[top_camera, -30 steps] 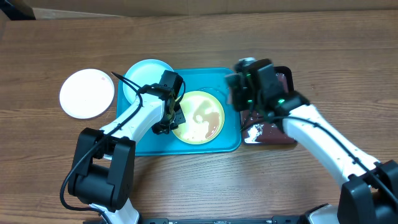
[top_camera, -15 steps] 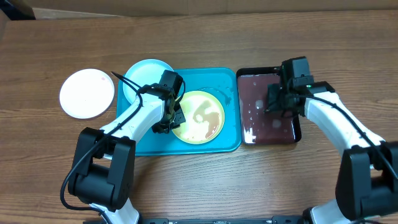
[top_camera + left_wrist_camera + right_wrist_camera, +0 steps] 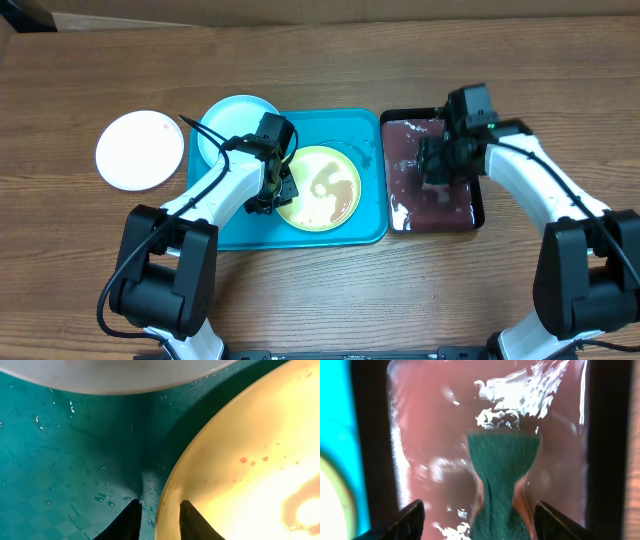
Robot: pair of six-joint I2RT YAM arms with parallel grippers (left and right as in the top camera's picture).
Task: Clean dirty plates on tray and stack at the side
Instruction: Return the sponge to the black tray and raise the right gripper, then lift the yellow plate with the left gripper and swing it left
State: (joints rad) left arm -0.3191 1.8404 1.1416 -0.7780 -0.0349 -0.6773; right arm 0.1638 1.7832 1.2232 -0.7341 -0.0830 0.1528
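Note:
The yellow-green plate (image 3: 320, 187) lies wet and smeared on the turquoise tray (image 3: 340, 130). My left gripper (image 3: 273, 192) is at its left rim. In the left wrist view the left gripper (image 3: 160, 511) stands narrowly open astride the yellow-green plate's (image 3: 250, 450) rim, one finger on the tray (image 3: 60, 460) side and one over the plate. The pale blue plate (image 3: 237, 125) sits at the tray's far left corner, and its edge (image 3: 125, 372) shows above. The white plate (image 3: 140, 150) rests on the table left of the tray. My right gripper (image 3: 445, 165) is open.
A black tray (image 3: 384, 170) of reddish water stands right of the turquoise tray. A green sponge (image 3: 502, 465), pinched at its waist, lies in it between my right gripper's (image 3: 477, 510) spread fingers, touching neither. The black tray's wall (image 3: 367, 435) runs down the left.
My right arm swung back over the black tray, then opened and let go of the sponge. My left jaws have parted a little at the yellow-green plate's rim.

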